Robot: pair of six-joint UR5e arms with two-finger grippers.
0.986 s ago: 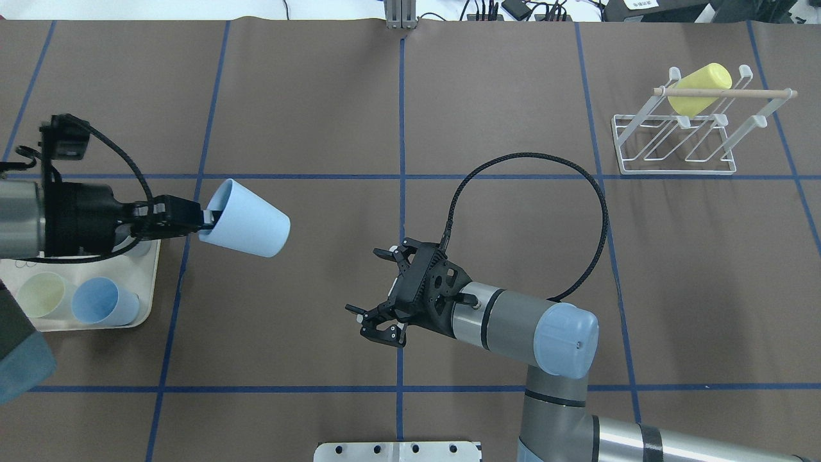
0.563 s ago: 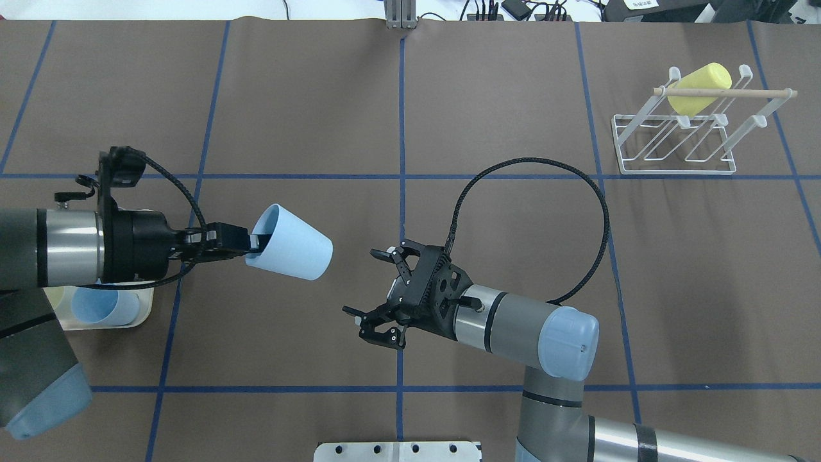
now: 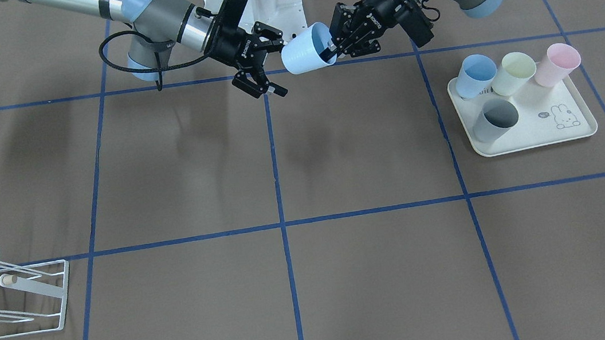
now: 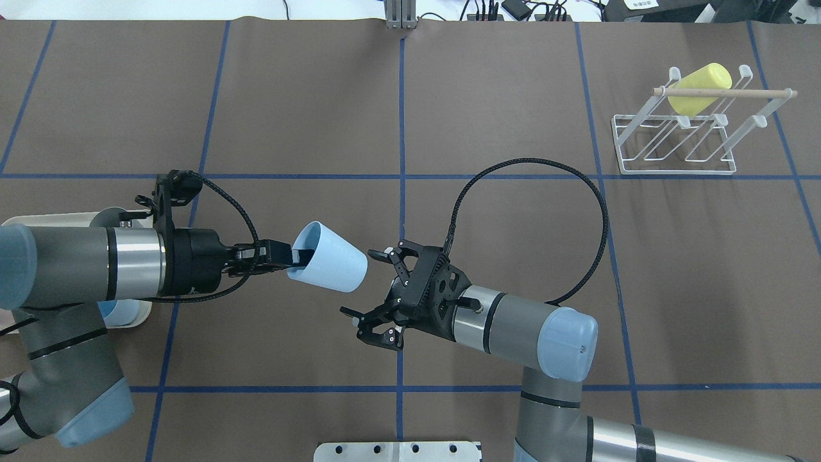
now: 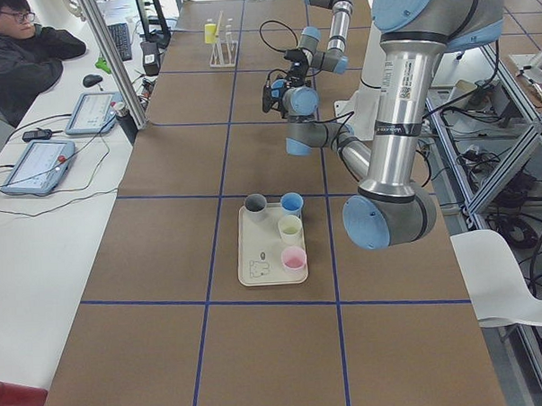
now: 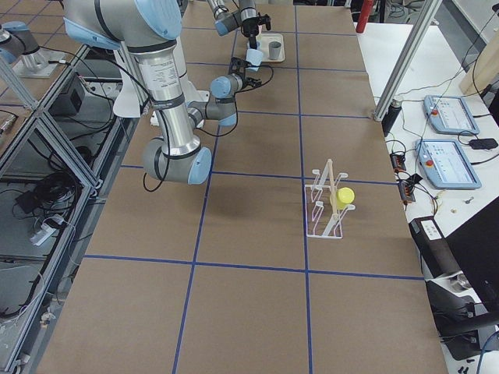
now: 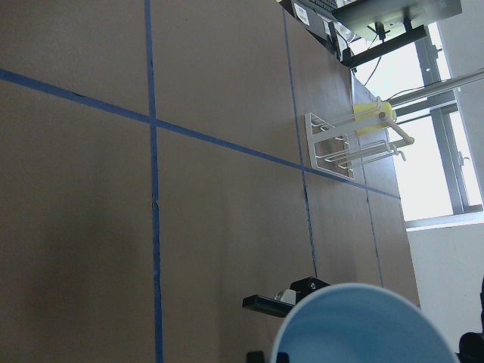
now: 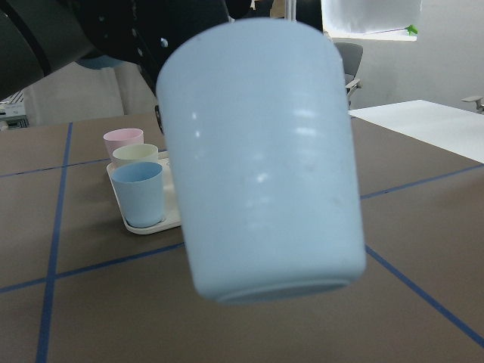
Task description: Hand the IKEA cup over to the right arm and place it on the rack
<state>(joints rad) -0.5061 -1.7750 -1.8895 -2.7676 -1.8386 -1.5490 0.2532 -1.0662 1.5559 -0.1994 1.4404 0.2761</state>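
The brown desk, crossed by blue tape lines, is carrying everything. The left arm is reaching in level towards the middle, and the right arm is angling in to face it. Behind the left arm, a cream tray is holding four upright cups: blue, pale yellow, pink and grey. The white wire rack is standing well apart at the far right corner, with a yellow cup hanging on one prong.

The right claw is gaping wide and gripping nothing. The left claw is pinching the rim of the light-blue IKEA cup, one finger inside the mouth and one outside. That cup is hanging in the air over the desk's middle, tipped on its side, its base pointing at the right claw and sitting just beside the spread fingers; whether they are touching cannot be told.
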